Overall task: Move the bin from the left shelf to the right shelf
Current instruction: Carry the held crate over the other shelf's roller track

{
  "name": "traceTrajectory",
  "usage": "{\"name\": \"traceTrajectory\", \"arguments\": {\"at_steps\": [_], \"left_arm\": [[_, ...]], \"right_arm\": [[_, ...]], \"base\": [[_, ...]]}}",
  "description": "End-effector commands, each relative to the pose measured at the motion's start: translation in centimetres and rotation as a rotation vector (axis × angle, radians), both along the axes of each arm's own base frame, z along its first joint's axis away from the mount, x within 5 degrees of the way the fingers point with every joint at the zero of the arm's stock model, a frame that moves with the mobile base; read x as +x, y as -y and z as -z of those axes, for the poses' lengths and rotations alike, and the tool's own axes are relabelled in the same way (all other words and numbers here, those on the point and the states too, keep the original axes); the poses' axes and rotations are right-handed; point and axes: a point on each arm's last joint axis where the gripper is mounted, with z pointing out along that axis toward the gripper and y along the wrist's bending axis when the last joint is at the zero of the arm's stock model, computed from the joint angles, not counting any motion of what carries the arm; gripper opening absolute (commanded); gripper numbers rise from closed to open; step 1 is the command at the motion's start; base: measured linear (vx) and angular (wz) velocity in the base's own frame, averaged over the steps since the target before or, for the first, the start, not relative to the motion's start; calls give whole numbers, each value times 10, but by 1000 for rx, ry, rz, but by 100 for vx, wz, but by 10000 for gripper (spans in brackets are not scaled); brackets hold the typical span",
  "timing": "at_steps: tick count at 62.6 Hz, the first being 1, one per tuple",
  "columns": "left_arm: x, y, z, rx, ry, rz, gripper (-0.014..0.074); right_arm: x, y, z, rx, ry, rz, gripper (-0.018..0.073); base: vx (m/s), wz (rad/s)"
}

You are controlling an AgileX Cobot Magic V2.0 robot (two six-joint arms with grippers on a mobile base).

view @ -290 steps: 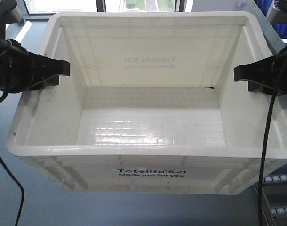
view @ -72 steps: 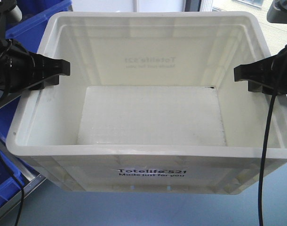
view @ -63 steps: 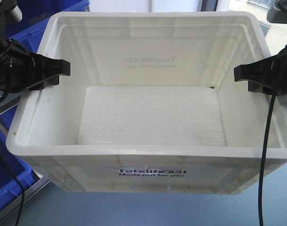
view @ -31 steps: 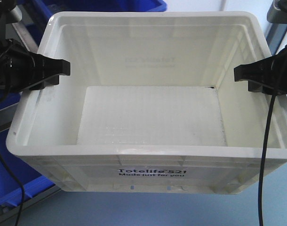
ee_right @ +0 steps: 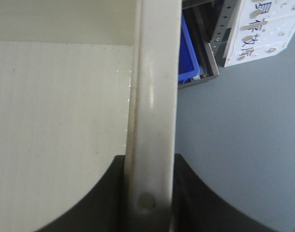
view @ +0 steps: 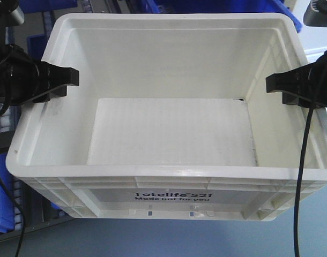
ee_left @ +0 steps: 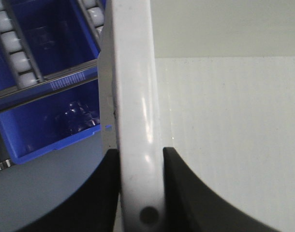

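At the far left, blue bins (view: 0,209) sit in a shelf fitted with white rollers (ee_left: 14,43). The left wrist view looks down on them past the edge of the load.

The left end effector (ee_left: 140,159) is clamped on the left rim of the bin (view: 169,172), with one black finger outside the wall and one inside. The white bin fills the middle of the front view. It is empty and level, with its printed side facing the camera. Nothing shows beneath it, so it appears to hang between the two arms rather than rest on any shelf.

On the right, the right end effector (ee_right: 147,162) pinches the opposite rim in the same way, closed tight on the plastic. Past that rim lie grey floor (ee_right: 244,145), a metal rack (ee_right: 205,48) holding a blue bin (ee_right: 188,53), and a white panel (ee_right: 263,29) with printed labels.

By my judgement the pickup is done and the carry is under way. Setting the bin down on the right shelf and letting go are left to do. The spot where it should land is not in view.

No work surface shows, only shelving and bare floor.
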Motion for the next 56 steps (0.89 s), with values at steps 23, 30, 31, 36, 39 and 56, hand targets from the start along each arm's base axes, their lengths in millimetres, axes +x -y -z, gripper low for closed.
{"name": "traceTrajectory", "arguments": {"at_steps": [23, 30, 31, 36, 39, 56], "left_arm": [[-4, -4, -30, -26, 172, 12, 73], [-4, -4, -30, -26, 172, 12, 73], [-4, -4, -30, -26, 172, 12, 73], [-4, -4, -30, -26, 172, 12, 73], [-4, -4, -30, -26, 172, 12, 73], [-4, -4, -30, -26, 172, 12, 73]], "right_arm": [[0, 9, -26, -41, 183, 5, 1], [0, 9, -26, -41, 183, 5, 1], [0, 9, -26, -41, 183, 5, 1], [0, 9, -26, -41, 184, 4, 1], [0, 9, -26, -41, 184, 4, 1], [0, 9, -26, -41, 184, 4, 1]], "base": [[7, 37], [5, 32], [5, 31], [5, 31], [5, 32], [6, 30]]}}
